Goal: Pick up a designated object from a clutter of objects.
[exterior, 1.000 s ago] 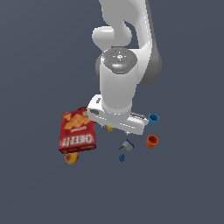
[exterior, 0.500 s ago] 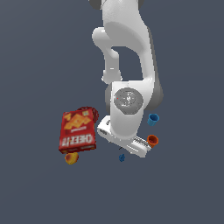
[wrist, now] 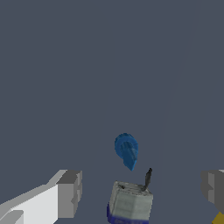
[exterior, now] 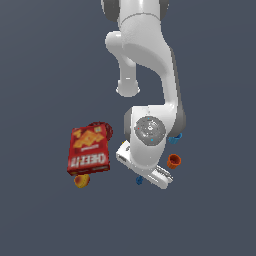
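A tiny dark-blue knobbly piece [wrist: 127, 150] lies on the tabletop, just ahead of the end effector [wrist: 142, 192], whose fingers are spread apart. It looks light, rigid; grip across its narrow middle.

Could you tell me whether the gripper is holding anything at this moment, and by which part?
Nothing is held. The gripper is open, its fingers spread apart, with the grey-white block and the dark-blue piece lying loose between and beyond them.

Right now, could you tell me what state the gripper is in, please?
Gripper: open, holding nothing; its fingers stand wide apart, with the grey-white block between them and the dark-blue piece just beyond.
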Controlling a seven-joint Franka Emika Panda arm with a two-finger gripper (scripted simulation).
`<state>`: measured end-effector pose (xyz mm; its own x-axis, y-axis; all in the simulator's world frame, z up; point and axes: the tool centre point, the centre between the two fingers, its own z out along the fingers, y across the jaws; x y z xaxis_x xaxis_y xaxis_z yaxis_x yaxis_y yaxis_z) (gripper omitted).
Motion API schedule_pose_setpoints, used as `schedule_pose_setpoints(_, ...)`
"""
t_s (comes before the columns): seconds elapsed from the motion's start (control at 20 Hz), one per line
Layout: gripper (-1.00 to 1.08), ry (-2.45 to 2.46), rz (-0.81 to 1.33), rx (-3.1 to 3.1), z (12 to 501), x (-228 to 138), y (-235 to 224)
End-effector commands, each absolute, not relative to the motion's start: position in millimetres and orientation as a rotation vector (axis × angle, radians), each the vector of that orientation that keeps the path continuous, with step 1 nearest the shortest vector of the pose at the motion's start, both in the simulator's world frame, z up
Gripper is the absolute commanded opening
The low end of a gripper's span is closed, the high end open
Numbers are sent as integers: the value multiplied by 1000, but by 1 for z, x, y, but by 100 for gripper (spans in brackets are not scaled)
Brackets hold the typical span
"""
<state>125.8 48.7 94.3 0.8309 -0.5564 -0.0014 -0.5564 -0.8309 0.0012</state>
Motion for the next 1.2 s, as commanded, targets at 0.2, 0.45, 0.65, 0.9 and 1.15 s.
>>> schedule_pose_setpoints(0.2, 100, -917, -2, 3004, 90, 126, 49)
schedule_pose_setpoints(0.45, 100, -919, -1, 3004, 69, 126, 49)
schedule_pose_setpoints(0.65, 100, -922, 0, 3003, 49, 125, 49)
schedule_pose_setpoints(0.9, 100, -923, 0, 3003, 42, 127, 49)
schedule_pose_setpoints(1.15, -100, -923, 0, 3003, 42, 127, 49)
